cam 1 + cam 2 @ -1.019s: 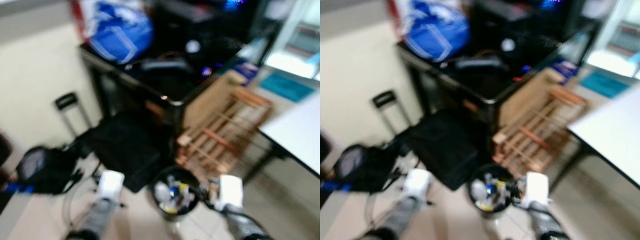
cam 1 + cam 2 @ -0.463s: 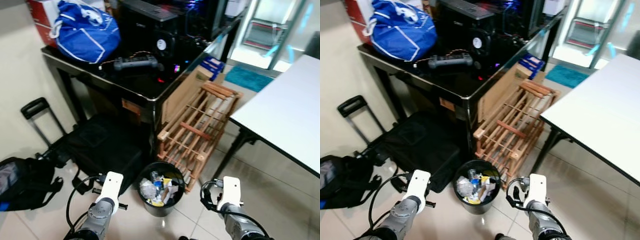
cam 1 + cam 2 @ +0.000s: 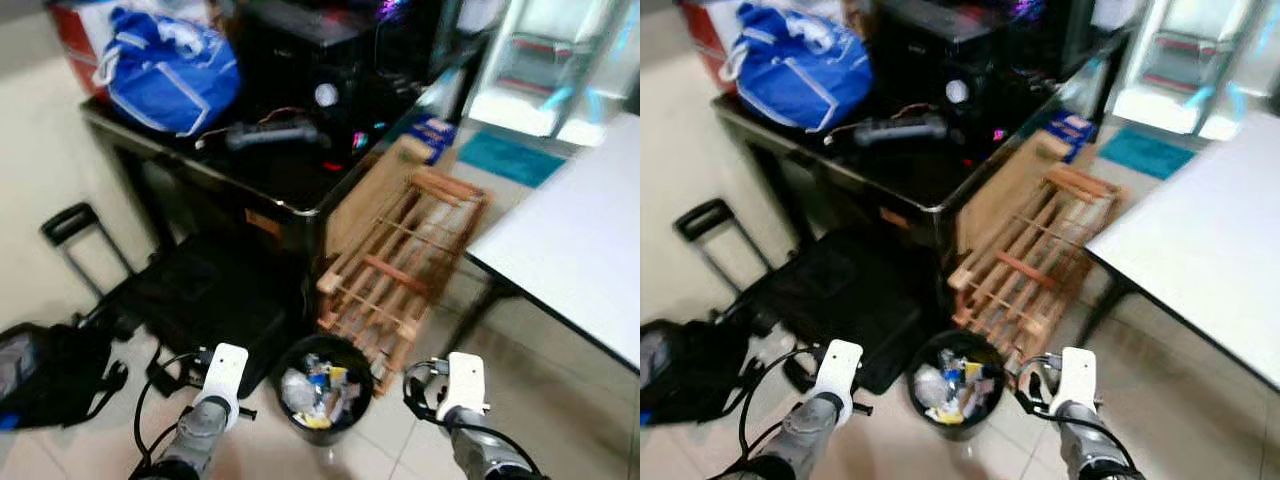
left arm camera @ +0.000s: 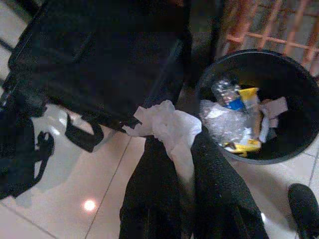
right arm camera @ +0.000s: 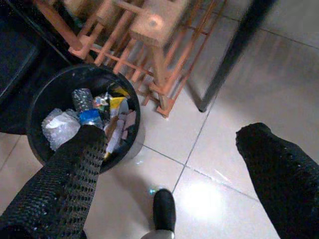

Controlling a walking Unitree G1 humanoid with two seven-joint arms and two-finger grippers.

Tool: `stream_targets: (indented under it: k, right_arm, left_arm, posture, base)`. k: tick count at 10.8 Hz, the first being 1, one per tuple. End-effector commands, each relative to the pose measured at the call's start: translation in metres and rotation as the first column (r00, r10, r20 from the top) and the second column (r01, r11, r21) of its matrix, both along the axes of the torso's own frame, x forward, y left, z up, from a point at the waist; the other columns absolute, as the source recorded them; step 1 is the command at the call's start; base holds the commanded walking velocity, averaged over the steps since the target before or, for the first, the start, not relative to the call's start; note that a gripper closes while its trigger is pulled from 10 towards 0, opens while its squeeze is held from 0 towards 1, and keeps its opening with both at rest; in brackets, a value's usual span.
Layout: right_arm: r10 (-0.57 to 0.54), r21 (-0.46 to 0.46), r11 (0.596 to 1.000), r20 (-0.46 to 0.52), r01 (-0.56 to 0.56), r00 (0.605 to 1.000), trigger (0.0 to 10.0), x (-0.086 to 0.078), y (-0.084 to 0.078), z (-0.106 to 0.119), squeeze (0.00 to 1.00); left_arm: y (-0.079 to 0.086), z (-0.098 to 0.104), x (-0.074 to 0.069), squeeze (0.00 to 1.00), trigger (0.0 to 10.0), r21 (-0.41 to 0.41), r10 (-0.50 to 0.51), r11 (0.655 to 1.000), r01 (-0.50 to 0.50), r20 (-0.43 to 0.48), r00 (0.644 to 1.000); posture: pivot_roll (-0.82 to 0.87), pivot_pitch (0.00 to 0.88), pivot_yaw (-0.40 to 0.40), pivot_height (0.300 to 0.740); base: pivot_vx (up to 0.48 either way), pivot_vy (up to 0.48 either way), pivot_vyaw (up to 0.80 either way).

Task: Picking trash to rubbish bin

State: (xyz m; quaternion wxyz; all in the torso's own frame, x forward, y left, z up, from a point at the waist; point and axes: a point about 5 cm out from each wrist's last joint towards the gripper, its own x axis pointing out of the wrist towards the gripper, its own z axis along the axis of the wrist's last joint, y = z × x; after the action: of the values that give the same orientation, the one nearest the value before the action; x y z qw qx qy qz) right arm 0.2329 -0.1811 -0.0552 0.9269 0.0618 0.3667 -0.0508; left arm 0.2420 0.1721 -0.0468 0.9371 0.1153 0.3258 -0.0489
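Standing over a tiled floor (image 3: pixel 560 390), looking down past a white table (image 3: pixel 575 250) on the right and a dark table (image 3: pixel 270 165) straight ahead. Blue bag (image 3: pixel 165 65) sitting on the dark one, along with some black electronics, a bit blurry. Wooden rack (image 3: pixel 400 265) leaning against that dark table's corner, black suitcase (image 3: pixel 205 295) lying on the floor under it, backpack (image 3: pixel 45 370) slumped further left.

Black bin (image 3: pixel 322 390) sitting on the floor between suitcase and rack, touching neither arm, already stuffed with a crushed bottle, clear plastic and yellow wrappers.

Left gripper (image 4: pixel 174 144) hanging low just left of the bin, jaws clamped on a crumpled white tissue (image 4: pixel 167 124), wad poking out past the fingertips and hovering over the floor right beside the bin's rim, not over the opening. Right gripper (image 5: pixel 174 149) hanging just right of the bin, jaws spread wide apart, holding nothing, one finger (image 5: pixel 70 174) overlapping the bin's edge in the wrist view, the other over bare tile.
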Motion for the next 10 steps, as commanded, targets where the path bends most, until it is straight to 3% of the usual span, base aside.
stream_targets:
  k: [1, 6, 10]
  right_arm:
    - [0.01, 0.011, 1.0, 0.003, -0.01, 1.0, 10.0, 0.0015, 0.0049, 0.0004, 0.0]
    - [0.014, 0.014, 1.0, 0.0, -0.014, 1.0, 10.0, 0.0006, 0.0047, -0.0002, 0.0]
    - [0.014, 0.013, 1.0, -0.001, -0.014, 1.0, 10.0, 0.0002, 0.0045, -0.0004, 0.0]
  left_arm:
    - [0.0033, -0.001, -0.0013, 0.0, 10.0, 0.017, -0.004, 1.0, 0.005, -0.012, 1.0]
    - [0.0021, -0.0019, -0.0025, 0.0, 10.0, 0.02, -0.009, 1.0, 0.01, -0.015, 1.0]
    - [-0.0013, -0.0008, -0.0018, 0.0, 10.0, -0.012, -0.008, 1.0, 0.008, 0.004, 1.0]
  posture:
    - [-0.01, 0.06, 0.018, 0.74]
    - [-0.01, 0.052, 0.017, 0.74]
    - [-0.01, 0.049, 0.017, 0.74]
  base:
    - [0.48, 0.0, 0.0]
    - [0.48, 0.0, 0.0]
    - [0.0, 0.0, 0.0]
